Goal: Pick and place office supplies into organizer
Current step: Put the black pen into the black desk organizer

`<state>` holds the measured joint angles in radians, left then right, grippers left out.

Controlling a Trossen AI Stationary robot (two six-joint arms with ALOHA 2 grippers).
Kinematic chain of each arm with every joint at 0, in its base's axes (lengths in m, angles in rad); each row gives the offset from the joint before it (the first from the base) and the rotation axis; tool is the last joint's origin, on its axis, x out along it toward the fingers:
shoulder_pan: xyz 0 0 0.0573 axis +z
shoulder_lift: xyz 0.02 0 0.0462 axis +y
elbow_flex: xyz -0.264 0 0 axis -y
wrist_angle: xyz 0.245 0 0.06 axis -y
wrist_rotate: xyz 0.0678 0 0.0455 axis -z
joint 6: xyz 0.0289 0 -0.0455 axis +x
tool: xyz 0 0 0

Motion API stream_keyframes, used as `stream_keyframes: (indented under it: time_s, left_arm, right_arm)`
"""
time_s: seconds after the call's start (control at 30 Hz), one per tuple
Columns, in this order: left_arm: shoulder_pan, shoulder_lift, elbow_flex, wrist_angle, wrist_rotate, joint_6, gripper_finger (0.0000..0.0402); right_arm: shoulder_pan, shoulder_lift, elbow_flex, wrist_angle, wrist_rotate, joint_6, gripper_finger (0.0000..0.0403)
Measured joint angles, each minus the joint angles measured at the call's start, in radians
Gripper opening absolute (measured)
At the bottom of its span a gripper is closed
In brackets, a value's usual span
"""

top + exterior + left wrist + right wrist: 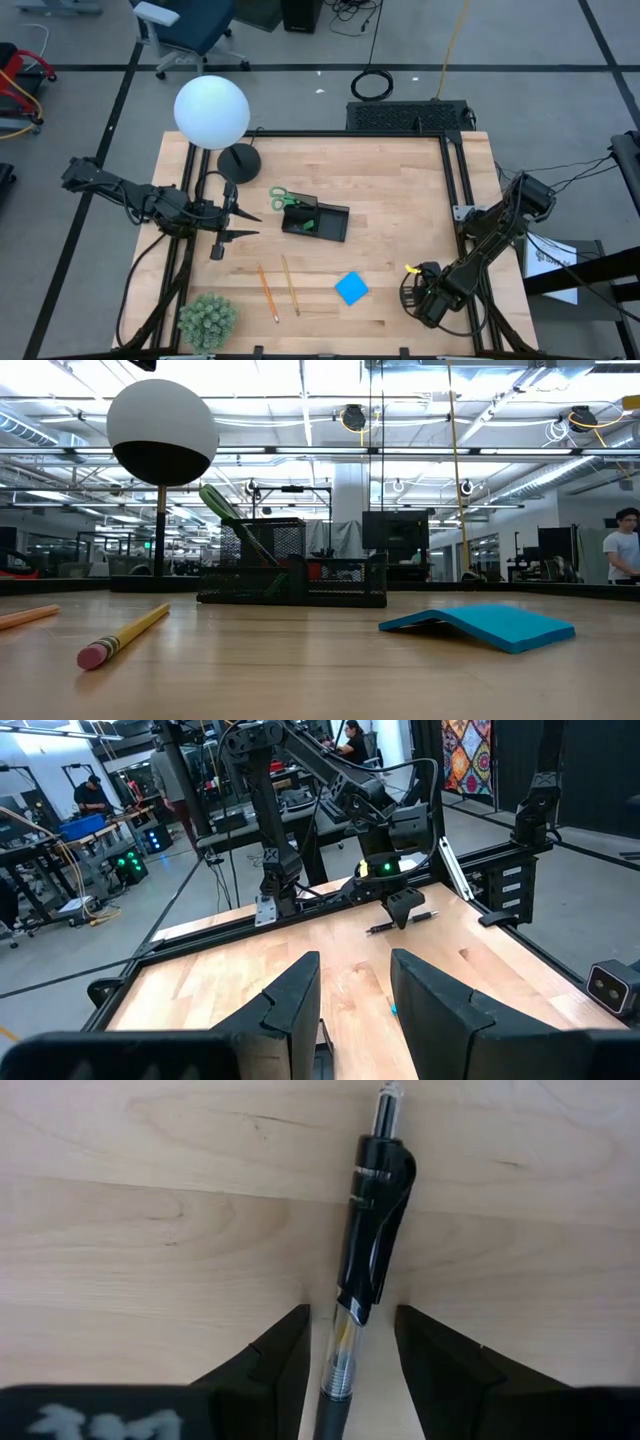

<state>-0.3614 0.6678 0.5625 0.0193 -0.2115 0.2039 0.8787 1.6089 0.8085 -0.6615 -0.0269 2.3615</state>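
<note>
Straddling a black pen (pixel 365 1250), the right end effector (pixel 350 1350) hangs with its fingers apart, one on each side of the barrel; whether they touch it I cannot tell. The pen lies flat on the surface (pixel 150 1210), its long axis running straight out ahead between the fingers, clip end away. The left end effector (pixel 355 995) waits with fingers apart. Well off from the right end effector, the black organizer (pixel 318 220) holds green-handled scissors (pixel 290 200).

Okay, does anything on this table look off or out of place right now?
The blue pad near the table's front edge is not lying flat: in the low view it is bent into a shallow tent, with its middle raised off the wood. The scissors lean out of the organizer at a slant. Nothing looks spilled or broken.
</note>
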Motion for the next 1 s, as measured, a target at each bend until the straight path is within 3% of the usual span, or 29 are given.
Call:
stream_keyframes:
  time_s: [0.83, 1.0]
  left_arm:
    - [0.0, 0.0, 0.0, 0.019, -0.001, 0.004, 0.0131]
    - [0.0, 0.0, 0.0, 0.021, -0.001, 0.004, 0.0131]
  right_arm:
    - [-0.027, 0.0, -0.033, -0.001, -0.058, -0.127, 0.0139]
    - [-0.039, 0.0, -0.044, 0.005, -0.066, -0.174, 0.0115]
